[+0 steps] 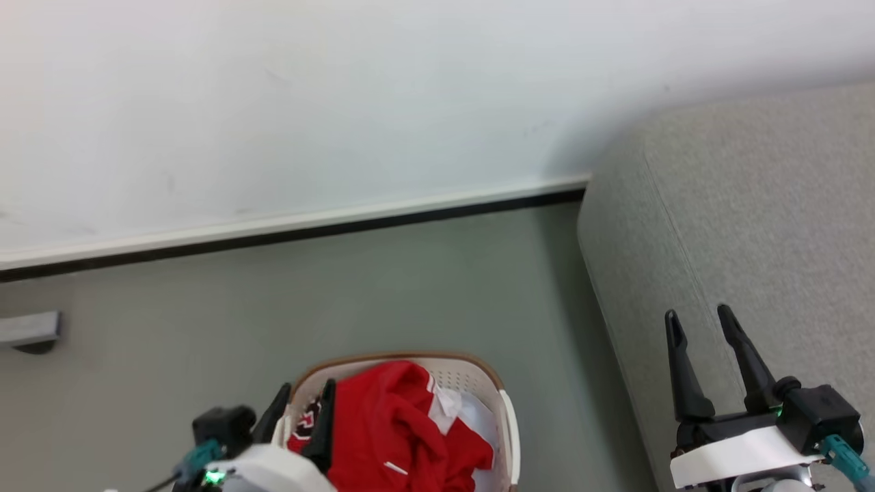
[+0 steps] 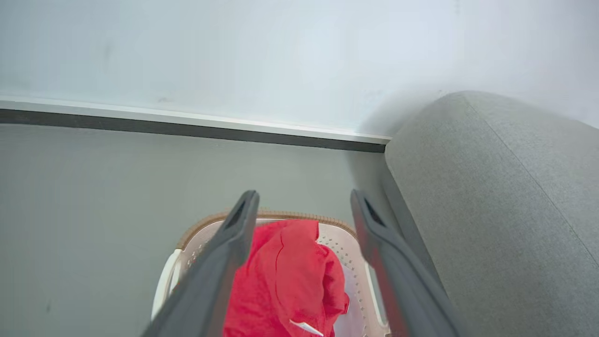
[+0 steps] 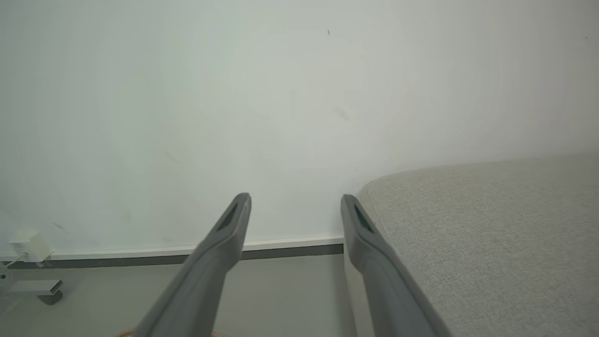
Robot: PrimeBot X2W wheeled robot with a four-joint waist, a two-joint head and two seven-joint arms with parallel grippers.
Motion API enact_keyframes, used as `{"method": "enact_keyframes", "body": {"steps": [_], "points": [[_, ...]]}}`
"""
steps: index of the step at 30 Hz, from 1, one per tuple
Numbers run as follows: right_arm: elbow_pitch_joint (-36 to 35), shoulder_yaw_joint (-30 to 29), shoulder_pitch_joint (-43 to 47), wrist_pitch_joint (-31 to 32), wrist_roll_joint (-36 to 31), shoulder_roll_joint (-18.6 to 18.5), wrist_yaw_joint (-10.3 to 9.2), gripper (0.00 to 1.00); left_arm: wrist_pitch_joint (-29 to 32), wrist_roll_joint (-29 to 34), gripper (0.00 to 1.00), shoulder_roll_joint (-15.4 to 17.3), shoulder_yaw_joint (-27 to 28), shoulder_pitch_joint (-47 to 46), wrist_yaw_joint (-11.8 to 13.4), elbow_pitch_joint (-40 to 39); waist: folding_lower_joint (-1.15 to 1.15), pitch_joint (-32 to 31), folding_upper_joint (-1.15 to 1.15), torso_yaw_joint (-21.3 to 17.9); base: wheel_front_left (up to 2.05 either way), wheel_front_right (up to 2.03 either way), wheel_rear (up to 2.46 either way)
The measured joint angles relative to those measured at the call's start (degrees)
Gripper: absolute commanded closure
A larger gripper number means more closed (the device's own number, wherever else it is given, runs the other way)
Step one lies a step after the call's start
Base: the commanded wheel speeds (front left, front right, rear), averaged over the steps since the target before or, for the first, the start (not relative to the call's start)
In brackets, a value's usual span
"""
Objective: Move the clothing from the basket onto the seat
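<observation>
Grey floor, white wall: I see red clothing (image 1: pixel 383 424) heaped in basket (image 1: pixel 507 417), just ahead of my nearer left gripper (image 1: pixel 307 386), jaws spread, empty; right gripper (image 1: pixel 698 313), likewise wide and empty, over seat (image 1: pixel 752 205).

The left pincer (image 1: pixel 304 410) sits at the head view's lower left, its two dark fingers (image 2: pixel 234 243) spread wide and gripping nothing. Its white wrist (image 1: pixel 273 471), cut by the frame, seems pitched downward. The right pincer (image 1: pixel 698 326) stands at lower right, fingers parted, pointing upward, empty.
</observation>
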Motion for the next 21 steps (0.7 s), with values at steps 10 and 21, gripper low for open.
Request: {"method": "enact_keyframes", "body": {"steps": [10,21], "points": [[0.58,-0.82,2.04,0.0,-2.25,0.0,0.0,0.0,0.0,10.6,0.0,-2.11,10.69,10.87,-0.89,-16.29,0.0,-5.1,0.0,4.36,0.0,0.0,0.0],[3.74,-2.74,5.28,0.0,-3.48,0.0,0.0,0.0,0.0,17.66,0.0,-4.56,18.76,17.58,-2.96,-27.18,0.0,-8.15,0.0,5.68,0.0,0.0,0.0]]}}
